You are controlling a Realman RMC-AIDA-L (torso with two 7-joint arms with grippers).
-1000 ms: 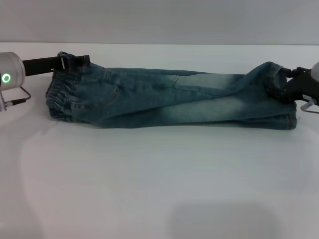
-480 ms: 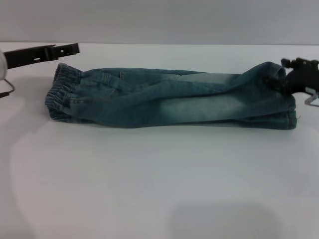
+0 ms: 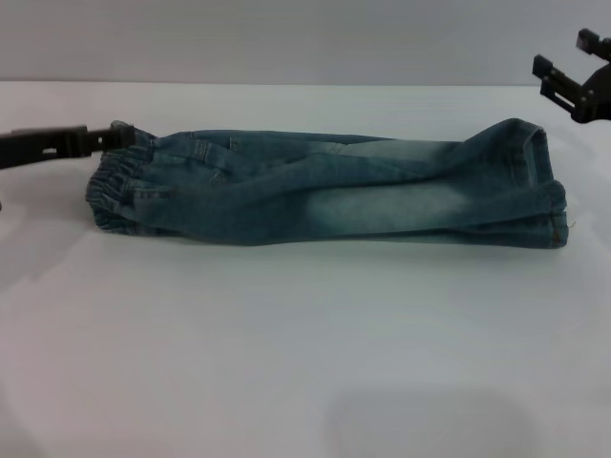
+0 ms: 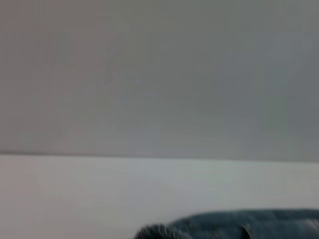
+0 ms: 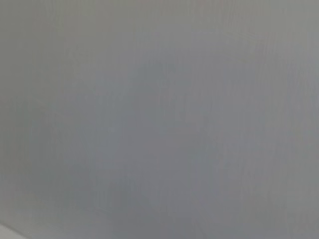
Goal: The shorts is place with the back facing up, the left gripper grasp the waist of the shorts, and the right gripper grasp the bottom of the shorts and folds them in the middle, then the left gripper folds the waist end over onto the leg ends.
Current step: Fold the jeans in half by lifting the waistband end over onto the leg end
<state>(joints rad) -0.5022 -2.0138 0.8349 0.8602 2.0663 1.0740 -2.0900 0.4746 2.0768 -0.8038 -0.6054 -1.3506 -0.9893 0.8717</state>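
The faded blue denim shorts (image 3: pixel 325 191) lie folded lengthwise into a long strip across the white table (image 3: pixel 305 343). Their ruffled waist (image 3: pixel 113 186) is at the left and the leg ends (image 3: pixel 546 186) at the right. My left gripper (image 3: pixel 116 136) reaches in low from the left, and its tip touches the far corner of the waist. My right gripper (image 3: pixel 565 55) hangs open in the air above and behind the leg ends, holding nothing. The left wrist view catches only the upper edge of the shorts (image 4: pixel 244 224). The right wrist view is blank grey.
A grey wall (image 3: pixel 305 38) rises behind the table's far edge, a short way beyond the shorts. Bare white tabletop stretches from the shorts to the front edge.
Both grippers let go of the shorts. The right one rose up and away from the leg ends. The left one lifted off the waist, then came back down to its far corner.
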